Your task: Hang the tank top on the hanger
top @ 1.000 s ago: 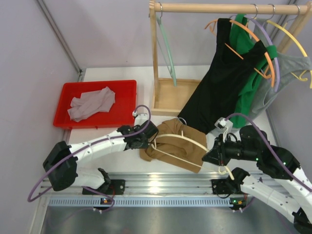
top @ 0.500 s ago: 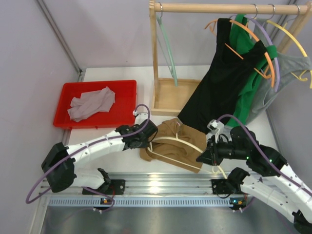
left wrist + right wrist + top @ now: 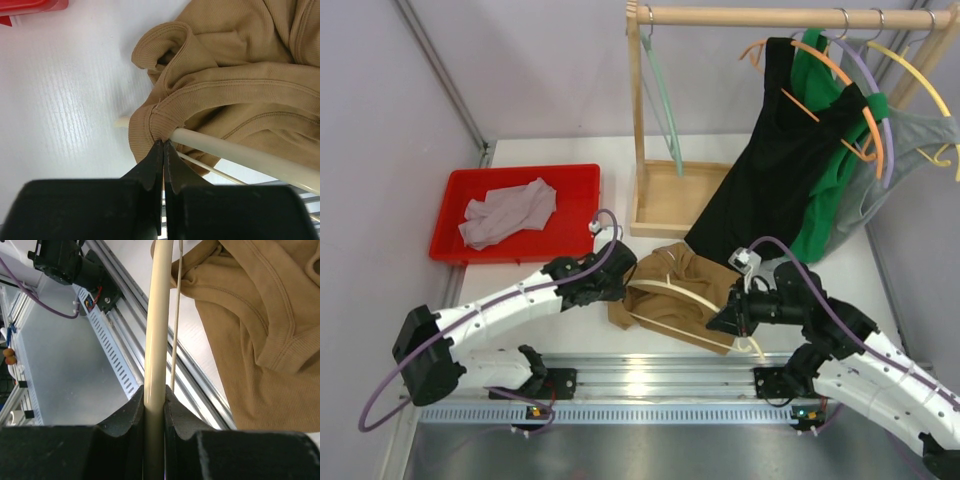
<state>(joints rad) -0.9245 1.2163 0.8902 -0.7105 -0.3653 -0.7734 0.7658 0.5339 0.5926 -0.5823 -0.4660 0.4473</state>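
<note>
No readable text, label, brand or number shows on the tank top [image 3: 240, 50], the hanger [image 3: 159, 315] or elsewhere.

Overhead plus 2 wrist close-ups share tank top [image 3: 240, 35].

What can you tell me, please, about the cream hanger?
The hanger is a thin, arched cream rod, seemingly smooth plastic, with a finer bar beside its arm. It sits low over the white table, one arm slid inside the tan tank top. The right gripper clamps the other arm between its jaws; the left gripper pinches the top's hem where the rod enters.
</note>
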